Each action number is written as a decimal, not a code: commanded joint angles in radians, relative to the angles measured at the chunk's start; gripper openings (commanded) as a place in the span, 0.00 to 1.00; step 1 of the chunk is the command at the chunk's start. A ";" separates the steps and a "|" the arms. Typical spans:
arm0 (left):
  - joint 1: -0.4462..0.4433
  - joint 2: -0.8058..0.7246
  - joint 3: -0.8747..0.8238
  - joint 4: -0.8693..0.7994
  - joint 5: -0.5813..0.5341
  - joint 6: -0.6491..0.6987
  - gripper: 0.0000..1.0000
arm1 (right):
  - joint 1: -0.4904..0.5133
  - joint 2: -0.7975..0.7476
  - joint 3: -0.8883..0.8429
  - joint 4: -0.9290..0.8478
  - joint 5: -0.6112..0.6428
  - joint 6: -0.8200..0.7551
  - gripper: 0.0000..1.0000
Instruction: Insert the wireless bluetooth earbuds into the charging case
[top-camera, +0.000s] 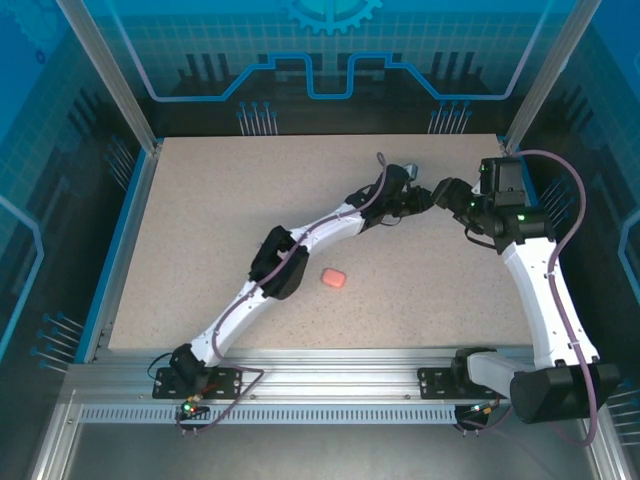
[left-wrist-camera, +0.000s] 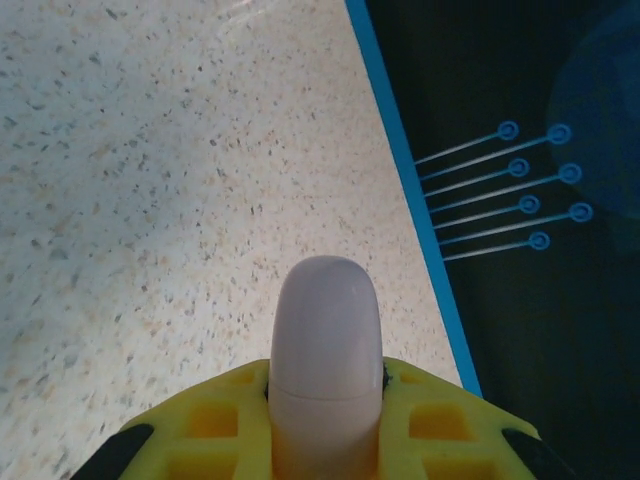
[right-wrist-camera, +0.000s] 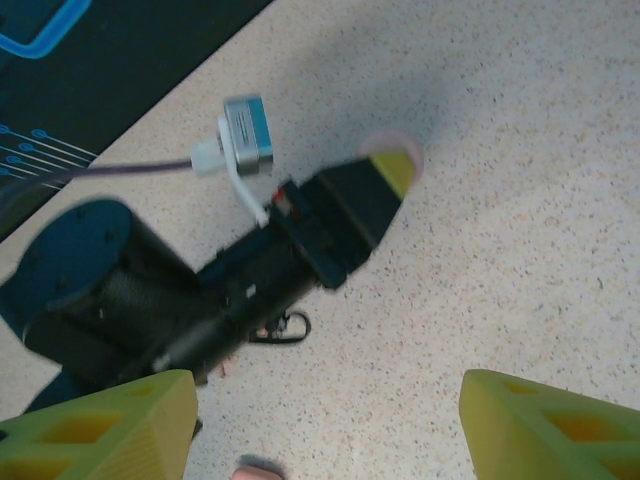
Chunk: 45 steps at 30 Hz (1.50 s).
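Step in hand: presenting the case. Left gripper (top-camera: 405, 197) clamped on a pale lavender-pink, pebble-shaped plastic charging case (left-wrist-camera: 325, 330), lid shut, near the far edge of the speckled beige table (top-camera: 200, 220), right of centre. Right gripper (right-wrist-camera: 327, 405) just beside, jaws wide, empty. Next, likely: open the lid, fetch a bud. Also: coral-red rounded case (top-camera: 334, 278), mid-table, well apart; small pinkish blob (right-wrist-camera: 258, 468) beside the left arm, possibly an earbud, too blurred to tell.

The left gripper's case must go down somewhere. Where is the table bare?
Widest bare patch: the table's left half, between the left arm and the blue left edge. Another lies near right, bordered by the coral case and the right arm. Crowded at far right, where the left gripper, holding a pale case, meets the right gripper.
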<state>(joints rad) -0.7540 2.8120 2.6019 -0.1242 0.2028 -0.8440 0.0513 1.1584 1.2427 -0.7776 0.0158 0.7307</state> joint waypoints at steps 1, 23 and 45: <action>0.010 0.190 0.389 -0.327 0.026 -0.098 0.00 | -0.011 -0.014 -0.026 -0.018 -0.009 0.025 0.71; 0.030 0.276 0.560 -0.556 0.046 -0.115 0.62 | -0.011 -0.048 -0.049 -0.023 -0.004 0.033 0.71; 0.013 -0.083 0.562 -1.102 -0.259 0.303 0.99 | -0.010 -0.080 -0.026 -0.025 -0.021 0.032 0.73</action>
<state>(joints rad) -0.7258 2.8597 3.1180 -1.0702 0.0261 -0.6842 0.0513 1.0981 1.1984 -0.7956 0.0147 0.7494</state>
